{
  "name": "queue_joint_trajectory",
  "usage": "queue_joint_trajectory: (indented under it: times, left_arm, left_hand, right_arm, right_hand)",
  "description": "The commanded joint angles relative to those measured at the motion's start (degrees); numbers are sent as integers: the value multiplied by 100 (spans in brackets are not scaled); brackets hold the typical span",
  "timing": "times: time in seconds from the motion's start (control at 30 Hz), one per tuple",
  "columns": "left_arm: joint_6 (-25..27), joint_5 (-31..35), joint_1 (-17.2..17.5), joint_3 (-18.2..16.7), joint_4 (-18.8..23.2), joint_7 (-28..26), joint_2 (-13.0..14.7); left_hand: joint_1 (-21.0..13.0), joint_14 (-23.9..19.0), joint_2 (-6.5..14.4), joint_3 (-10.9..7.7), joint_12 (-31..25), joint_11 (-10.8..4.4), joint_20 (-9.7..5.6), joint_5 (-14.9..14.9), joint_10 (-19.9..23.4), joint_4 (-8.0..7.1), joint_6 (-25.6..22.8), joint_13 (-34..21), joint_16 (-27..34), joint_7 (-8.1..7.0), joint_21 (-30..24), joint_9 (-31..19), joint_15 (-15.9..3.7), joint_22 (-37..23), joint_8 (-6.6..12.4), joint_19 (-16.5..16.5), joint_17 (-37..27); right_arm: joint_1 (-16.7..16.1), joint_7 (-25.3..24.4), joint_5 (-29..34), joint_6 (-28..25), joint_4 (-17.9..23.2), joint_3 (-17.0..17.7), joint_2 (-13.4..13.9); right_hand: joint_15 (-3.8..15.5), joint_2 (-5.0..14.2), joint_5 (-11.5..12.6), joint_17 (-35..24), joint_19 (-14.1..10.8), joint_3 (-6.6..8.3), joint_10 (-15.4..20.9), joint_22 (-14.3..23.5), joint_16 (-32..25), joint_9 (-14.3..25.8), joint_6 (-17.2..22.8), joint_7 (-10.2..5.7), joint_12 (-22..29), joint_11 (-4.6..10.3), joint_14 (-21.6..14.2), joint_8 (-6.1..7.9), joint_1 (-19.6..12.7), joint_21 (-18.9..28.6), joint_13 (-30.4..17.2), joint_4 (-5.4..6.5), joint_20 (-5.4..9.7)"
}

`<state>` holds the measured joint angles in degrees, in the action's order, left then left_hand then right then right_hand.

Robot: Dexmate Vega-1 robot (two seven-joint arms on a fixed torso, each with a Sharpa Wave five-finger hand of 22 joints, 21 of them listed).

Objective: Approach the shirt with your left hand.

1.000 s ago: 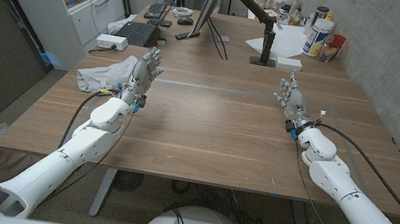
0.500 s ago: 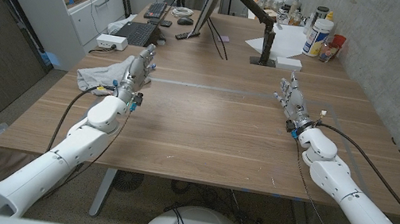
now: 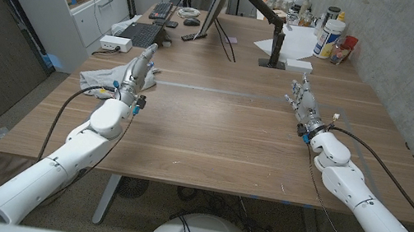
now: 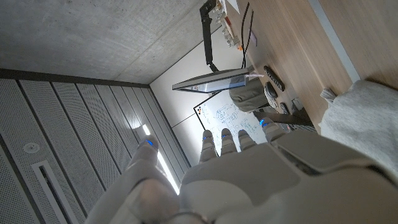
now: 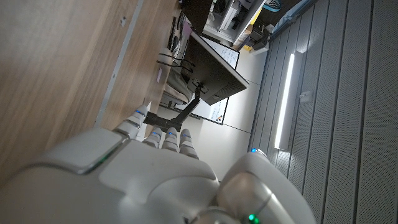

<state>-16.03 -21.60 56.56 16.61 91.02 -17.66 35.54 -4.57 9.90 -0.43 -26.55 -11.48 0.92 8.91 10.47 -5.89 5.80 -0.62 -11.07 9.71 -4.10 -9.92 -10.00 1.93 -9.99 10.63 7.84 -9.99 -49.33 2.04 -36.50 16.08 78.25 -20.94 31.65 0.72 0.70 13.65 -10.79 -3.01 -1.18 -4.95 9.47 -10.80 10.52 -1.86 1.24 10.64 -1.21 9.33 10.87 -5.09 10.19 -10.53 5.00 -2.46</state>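
Shirt approach isn't done yet: your left hand (image 3: 138, 69) is empty, fingers extended and apart, still well above the crumpled shirt (image 3: 100, 78) near the table's (image 3: 222, 127) left edge. You've still some way to close. Your right hand (image 3: 303, 100) waits open, well apart.

My head camera looks down from above over the wooden table (image 3: 222, 127), both my arms entering from the bottom corners. My left wrist camera sits close behind my left hand (image 4: 249, 180), turned so ceiling is at left and table at right. My right wrist camera sits equally close behind my right hand (image 5: 124, 180). All three views take in the monitor (image 3: 219, 6) at the table's far end.
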Motion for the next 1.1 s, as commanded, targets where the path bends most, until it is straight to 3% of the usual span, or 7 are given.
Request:
queue_joint_trajectory:
  times: [0.03, 0.27, 0.47, 0.8, 0.9, 0.93, 1.1]
  left_arm:
    - [94, 806, 106, -31, 168, -692, 25]
    - [205, 1327, 111, -10, 223, -1033, 50]
    - [301, 1707, 161, -30, 301, -1351, 38]
    - [776, 2408, 249, -41, 522, -1609, 324]
    - [1035, 2561, 298, -81, 645, -1679, 411]
    - [1417, 2978, 327, -51, 799, -1865, 534]
    - [1545, 3090, 369, -74, 874, -1942, 587]
  left_hand:
    - [-56, 271, 4, -13, -6, -22, -3, -14, -52, 28, -30, -15, 30, 19, -16, -30, -12, -12, 17, 43, -30]
    - [-80, 173, 15, -19, -17, -34, -62, -19, -54, 48, -35, -15, 80, 24, -64, -30, -67, -12, 16, -17, -28]
    - [-111, 128, 22, -25, -59, -24, -226, -25, 29, 78, -127, -13, 95, 49, -99, -29, -133, -7, 44, -83, -24]
    - [-132, 108, 25, -29, -69, -31, -174, -28, 50, 96, -138, -13, 98, 46, -99, -28, -135, -4, 41, -82, -21]
    - [-137, 105, 26, -29, -70, -27, -159, -28, 52, 101, -138, -13, 98, 47, -100, -28, -131, -4, 38, -84, -20]
    - [-143, 73, 26, -30, -74, -18, -147, -30, 61, 106, -141, -12, 109, 45, -105, -28, -116, -3, 37, -99, -19]
    - [-152, 49, 25, -30, -94, 6, -141, -33, 110, 116, -176, -12, 113, 65, -116, -29, -109, -2, 47, -129, -18]
  right_arm:
    - [7, -26, 35, -23, 52, -2, 27]
    - [8, -34, 62, -25, 73, -4, 49]
    - [10, 2, 60, -48, 106, -8, 81]
    - [-60, -24, 85, -59, 221, -1, 137]
    - [-92, -33, 79, -55, 253, 12, 154]
    - [-106, -26, 80, -24, 244, 19, 155]
    - [-116, -16, 61, -18, 246, 29, 154]
  right_hand:
    - [-10, 28, 9, -31, 73, -19, -77, 15, 0, 21, -58, -3, 25, -20, 117, 2, -7, 2, -22, 18, -13]
    - [35, 35, 7, -33, 95, -29, -79, 15, -1, 20, -72, -46, 29, 2, 143, 0, 7, 5, -22, 26, -24]
    - [37, 40, 6, -34, 155, -36, -101, 15, 2, 20, -93, -55, 25, 11, 172, -4, 17, -7, -23, 31, -104]
    - [55, 48, 6, -34, 179, -43, -126, 16, 1, 20, -107, -76, 21, 49, 200, -4, 23, -1, -23, 35, -123]
    - [89, 51, 6, -34, 182, -46, -108, 16, -3, 20, -94, -95, 30, 67, 201, 3, 24, 4, -23, 35, -123]
    - [101, 52, 6, -34, 182, -46, -103, 16, -5, 20, -87, -99, 33, 69, 198, 6, 24, 4, -23, 35, -123]
    - [111, 53, 5, -33, 178, -49, -87, 16, -12, 20, -77, -100, 40, 78, 190, 12, 24, 11, -23, 35, -124]
